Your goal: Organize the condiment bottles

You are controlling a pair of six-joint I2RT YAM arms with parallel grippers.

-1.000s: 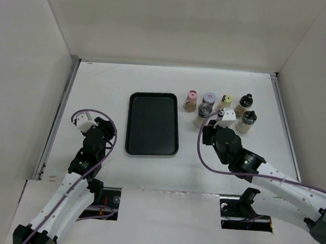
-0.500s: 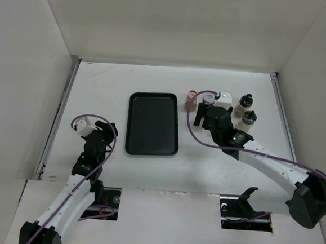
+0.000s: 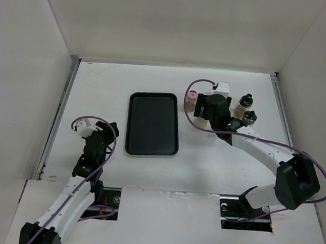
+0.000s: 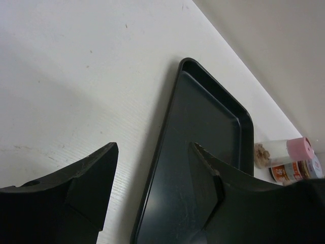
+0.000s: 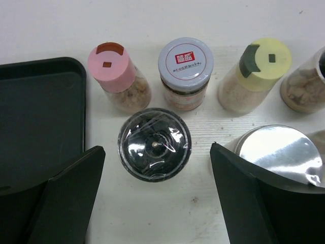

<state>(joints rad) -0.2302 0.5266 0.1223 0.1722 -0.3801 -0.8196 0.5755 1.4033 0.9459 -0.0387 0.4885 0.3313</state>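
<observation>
The condiment bottles stand in a cluster at the back right of the table. In the right wrist view I look down on a pink-capped bottle point(image 5: 111, 63), a lavender-capped one point(image 5: 185, 61), a yellow-capped one point(image 5: 264, 58), a black-lidded one point(image 5: 155, 137) and a silver-lidded one point(image 5: 277, 150). My right gripper point(image 5: 155, 150) is open above the cluster, and the black-lidded bottle sits between its fingers without touching them. From the top, the right gripper point(image 3: 204, 109) hides most bottles; the pink cap point(image 3: 192, 96) shows. My left gripper point(image 4: 152, 147) is open and holds nothing.
A flat black tray point(image 3: 153, 124) lies mid-table, left of the bottles, and its edge point(image 5: 40, 107) reaches under my right gripper's left finger. Two black-topped bottles point(image 3: 245, 101) point(image 3: 249, 116) stand right of the right arm. White walls enclose the table.
My right arm has reached farther back, over the bottles, and its jaws have opened wide. My left gripper has opened partway and stayed in place.
</observation>
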